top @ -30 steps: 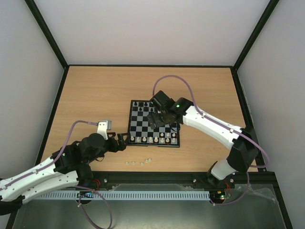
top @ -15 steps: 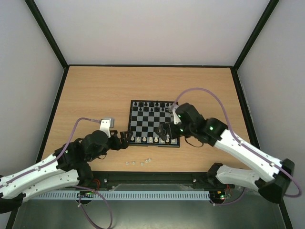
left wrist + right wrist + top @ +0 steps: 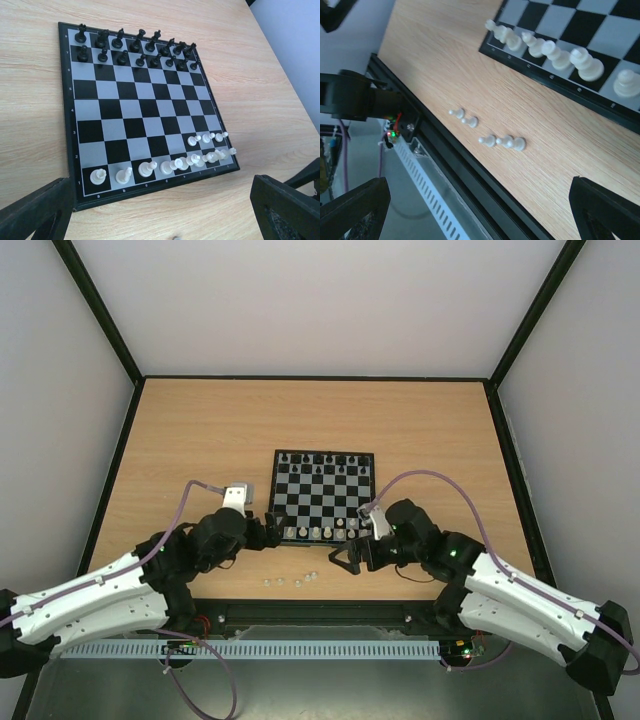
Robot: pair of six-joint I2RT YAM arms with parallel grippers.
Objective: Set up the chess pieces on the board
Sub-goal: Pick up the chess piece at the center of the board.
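Now my right hand [image 3: 343, 556], spread and empty, has pulled back off the board [image 3: 320, 492] toward the loose chess pieces [image 3: 290, 580] near the counter [image 3: 200, 440] edge, likely the next pickup; my left hand [image 3: 268, 530] hovers spread too.

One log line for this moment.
left gripper open, empty, by board corner | right gripper open, empty, near loose white pawns off-board | white pawn row part-filled

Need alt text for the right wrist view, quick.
Several loose white pawns lie on the wooden table between the board's near edge and the black rail. The open, empty right gripper frames them; a row of white pieces stands along that edge.
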